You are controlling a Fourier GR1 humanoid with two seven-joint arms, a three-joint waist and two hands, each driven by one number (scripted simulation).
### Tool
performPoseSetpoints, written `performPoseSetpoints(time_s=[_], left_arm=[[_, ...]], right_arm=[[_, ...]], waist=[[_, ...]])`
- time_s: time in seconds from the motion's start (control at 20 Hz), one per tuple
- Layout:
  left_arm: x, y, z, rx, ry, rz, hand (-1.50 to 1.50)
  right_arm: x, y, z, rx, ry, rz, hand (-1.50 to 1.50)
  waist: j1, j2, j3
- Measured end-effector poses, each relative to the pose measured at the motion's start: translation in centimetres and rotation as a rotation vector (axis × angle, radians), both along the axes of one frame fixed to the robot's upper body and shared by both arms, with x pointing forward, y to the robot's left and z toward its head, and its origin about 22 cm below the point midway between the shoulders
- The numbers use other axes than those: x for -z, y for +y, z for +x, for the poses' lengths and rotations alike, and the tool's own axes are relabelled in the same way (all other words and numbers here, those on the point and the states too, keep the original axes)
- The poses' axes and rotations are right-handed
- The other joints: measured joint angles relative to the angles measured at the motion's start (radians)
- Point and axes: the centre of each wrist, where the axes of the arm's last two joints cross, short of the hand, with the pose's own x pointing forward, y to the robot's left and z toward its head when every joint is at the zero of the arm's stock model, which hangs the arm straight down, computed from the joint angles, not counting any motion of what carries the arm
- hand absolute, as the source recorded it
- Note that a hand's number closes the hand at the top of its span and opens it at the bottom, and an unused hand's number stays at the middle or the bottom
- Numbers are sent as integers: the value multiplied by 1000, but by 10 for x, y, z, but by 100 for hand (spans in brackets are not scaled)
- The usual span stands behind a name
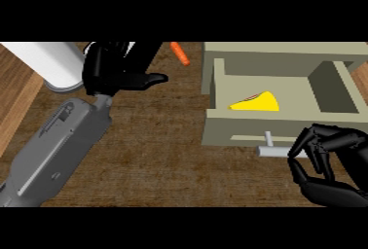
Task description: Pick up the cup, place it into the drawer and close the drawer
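Your left hand [115, 73] sits at the far left of the brown wooden desk [158, 146], fingers curled and holding nothing, just beside the tall white cylindrical cup [54, 63] standing to its left. The open beige drawer [280, 82] lies well apart on the right, nearer your right hand [327, 163], whose curled fingers are also without a load.

Beneath me lay the bench [165, 146], dark brown wood with rough grain. At my far left ran a paler wooden strip [18, 104], lit evenly, without hard shadows anywhere.
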Motion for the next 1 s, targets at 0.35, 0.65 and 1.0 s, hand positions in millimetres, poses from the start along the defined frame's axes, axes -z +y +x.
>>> performPoseSetpoints(time_s=[0.35, 0.65, 1.0], left_arm=[[15, 49, -39, 0, 23, -17, -150], [36, 86, -65, -18, 30, -25, -150], [49, 120, -89, -29, 34, -15, -150]], right_arm=[[13, 7, 9, 0, -40, -217, 150], [31, 23, 27, -17, -87, -473, 150], [79, 40, 55, -11, -86, -599, -150]], waist=[[-3, 4, 0], [-3, 7, 0], [-16, 9, 0]])
